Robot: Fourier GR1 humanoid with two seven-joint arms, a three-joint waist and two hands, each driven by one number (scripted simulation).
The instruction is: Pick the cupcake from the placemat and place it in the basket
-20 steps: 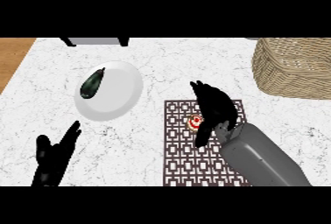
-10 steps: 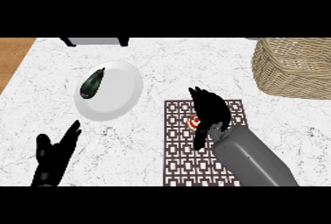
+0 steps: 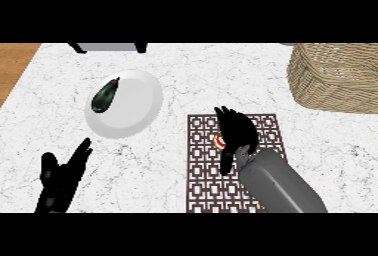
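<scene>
Over the last second the right robot hand has been creeping down and slightly left across the placemat, and it is now covering most of the cupcake. The cupcake is sitting on the placemat's upper half, peeking out at the palm's left edge, between the fingers pointing away and the thumb trailing back. Those fingers are spreading fairly straight, apparently not yet curling round anything. The basket is waiting well apart, up and to the right on the counter. The left robot hand is resting open at lower left, much farther from the cupcake.
</scene>
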